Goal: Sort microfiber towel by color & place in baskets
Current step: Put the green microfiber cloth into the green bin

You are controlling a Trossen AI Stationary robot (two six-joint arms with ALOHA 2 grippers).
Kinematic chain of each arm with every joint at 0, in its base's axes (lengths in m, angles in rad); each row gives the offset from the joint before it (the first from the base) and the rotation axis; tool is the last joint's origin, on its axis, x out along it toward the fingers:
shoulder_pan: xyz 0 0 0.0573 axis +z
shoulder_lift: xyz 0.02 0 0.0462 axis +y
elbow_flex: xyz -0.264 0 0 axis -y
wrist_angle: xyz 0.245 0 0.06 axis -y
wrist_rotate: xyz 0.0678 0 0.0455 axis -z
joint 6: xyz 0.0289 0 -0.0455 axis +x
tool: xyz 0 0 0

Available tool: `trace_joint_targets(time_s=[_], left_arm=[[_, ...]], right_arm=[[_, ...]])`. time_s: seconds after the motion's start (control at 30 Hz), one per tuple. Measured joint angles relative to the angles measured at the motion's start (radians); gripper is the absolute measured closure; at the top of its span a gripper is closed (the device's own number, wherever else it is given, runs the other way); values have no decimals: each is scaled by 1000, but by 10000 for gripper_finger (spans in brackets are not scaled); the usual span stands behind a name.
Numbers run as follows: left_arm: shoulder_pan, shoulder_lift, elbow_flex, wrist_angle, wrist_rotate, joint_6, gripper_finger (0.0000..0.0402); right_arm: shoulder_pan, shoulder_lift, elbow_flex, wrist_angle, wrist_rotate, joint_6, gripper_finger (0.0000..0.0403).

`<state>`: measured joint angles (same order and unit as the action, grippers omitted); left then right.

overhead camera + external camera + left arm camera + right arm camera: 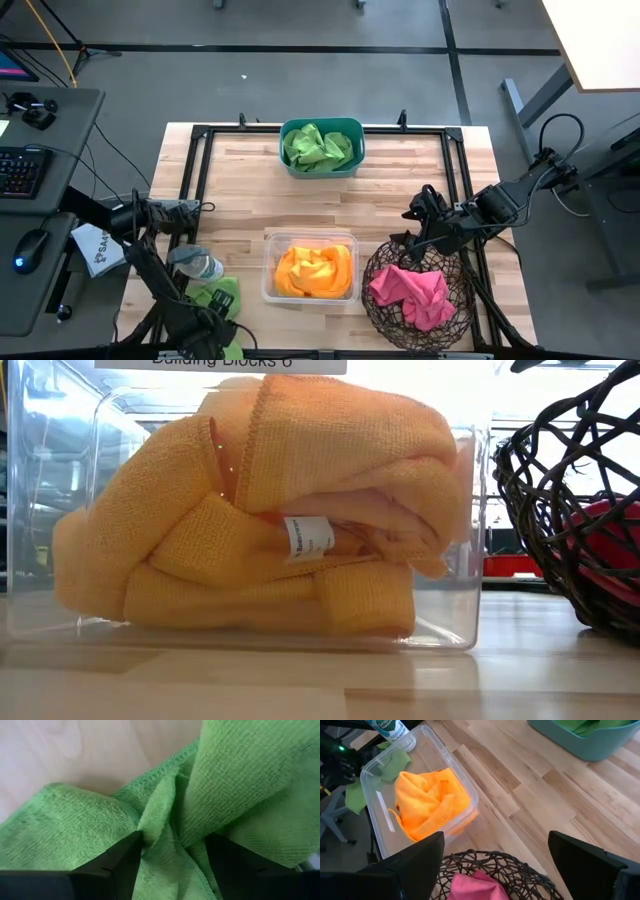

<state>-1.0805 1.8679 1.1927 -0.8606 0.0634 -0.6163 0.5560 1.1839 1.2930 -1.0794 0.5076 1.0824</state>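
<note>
Light wooden table (330,200) with a black frame on a grey floor, a desk with keyboard (20,170) and mouse (30,248) off to its left side. Teal tub (321,146) sits at the far edge, middle, with lime green towels (318,147) piled inside. Clear bin (310,267) at the near edge, middle, holds bunched yellow-orange towels (315,270); in the low view they fill the bin nearly to the rim, a white label tag (307,539) showing in the folds. Round dark wire basket (417,295) just right of the bin, touching or nearly so, with hot pink towels (412,293) inside. Right gripper (495,857) hangs over the far rim of the wire basket, fingers spread wide, holding nothing. Left gripper (170,851) is down at the near left corner of the table, fingers half open and closing on a fold of a loose green towel (240,785) lying on the wood. A clear plastic bottle (198,266) is just beyond that towel, close to the left arm. A white printed item lies off the table, between it and the desk.
</note>
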Motion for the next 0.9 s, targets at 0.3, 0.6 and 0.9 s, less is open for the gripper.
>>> trace_joint_targets(time_s=[0.3,0.6,0.9], left_arm=[[100,-63,-16,63,111,-64,385],[281,-465,121,64,125,-124,399],[736,-593,405,44,-290,416,401]], right_arm=[[0,0,0,0,-14,17,50],[0,0,0,-1,-16,11,50],[-2,0,0,-2,-4,23,50]])
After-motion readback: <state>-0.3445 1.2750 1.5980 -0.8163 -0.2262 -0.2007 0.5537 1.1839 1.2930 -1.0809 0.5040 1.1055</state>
